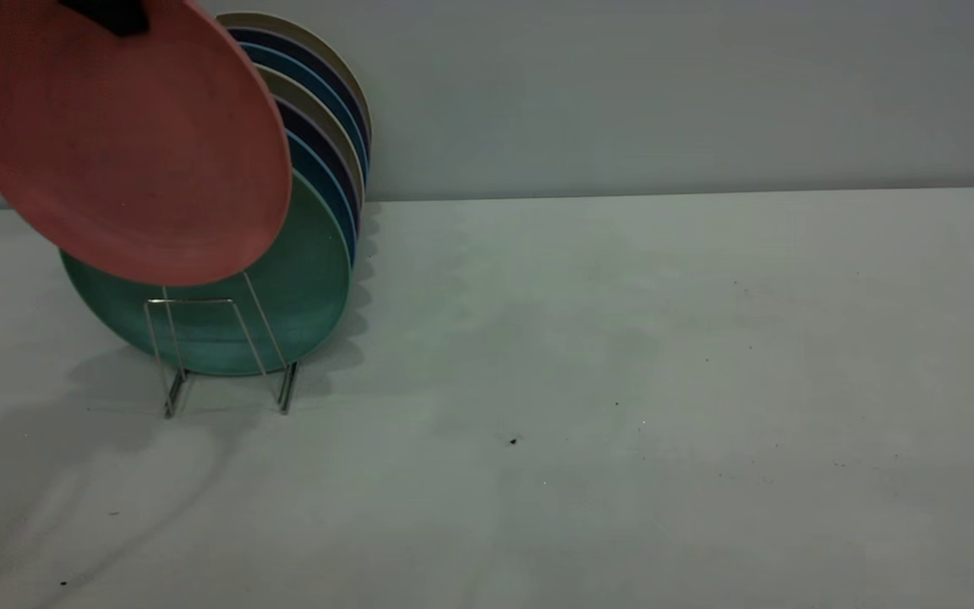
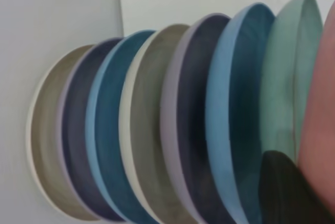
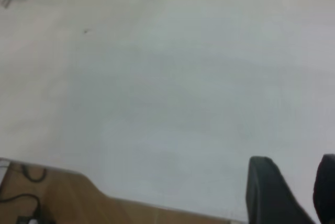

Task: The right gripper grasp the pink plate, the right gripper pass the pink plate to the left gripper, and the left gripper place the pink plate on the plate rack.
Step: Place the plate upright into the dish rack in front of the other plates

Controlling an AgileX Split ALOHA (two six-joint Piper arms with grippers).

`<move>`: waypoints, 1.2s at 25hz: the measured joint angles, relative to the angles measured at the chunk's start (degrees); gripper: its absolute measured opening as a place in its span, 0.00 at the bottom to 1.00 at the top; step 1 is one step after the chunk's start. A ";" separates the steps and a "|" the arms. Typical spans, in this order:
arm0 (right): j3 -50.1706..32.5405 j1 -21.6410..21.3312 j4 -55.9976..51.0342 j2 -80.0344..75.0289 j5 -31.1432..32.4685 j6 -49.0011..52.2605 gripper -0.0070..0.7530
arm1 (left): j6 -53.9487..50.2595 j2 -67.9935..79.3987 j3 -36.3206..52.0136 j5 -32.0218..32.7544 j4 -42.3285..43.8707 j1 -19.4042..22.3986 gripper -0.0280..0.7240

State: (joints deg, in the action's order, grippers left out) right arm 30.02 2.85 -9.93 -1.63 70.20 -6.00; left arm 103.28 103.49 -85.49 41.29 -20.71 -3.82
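The pink plate hangs tilted at the upper left, in front of the teal-green plate that stands at the front of the plate rack. My left gripper is shut on the pink plate's top rim, at the picture's top edge. In the left wrist view one dark finger lies against the pink plate, next to the teal-green plate. My right gripper is out of the exterior view; its wrist view shows it open and empty over the bare table.
Several plates in blue, navy and beige stand in the rack behind the teal-green one. The rack's front wire loop stands free before the teal-green plate. The grey table stretches to the right. A wooden floor shows past the table's edge.
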 joint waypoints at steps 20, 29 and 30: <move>-0.70 0.00 0.77 1.11 0.55 1.18 0.32 | 6.28 2.06 4.57 -3.13 -5.67 0.00 0.15; -0.70 0.00 1.05 1.12 0.55 1.36 0.32 | -2.94 2.06 4.61 -3.35 -5.33 0.00 0.15; -0.70 0.00 1.05 1.12 0.55 1.38 0.32 | -3.40 2.06 4.61 -3.35 -5.07 0.00 0.16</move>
State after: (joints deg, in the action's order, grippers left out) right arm 29.32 2.85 -8.88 -0.51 70.76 -4.63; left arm 99.88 105.55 -80.88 37.93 -25.78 -3.82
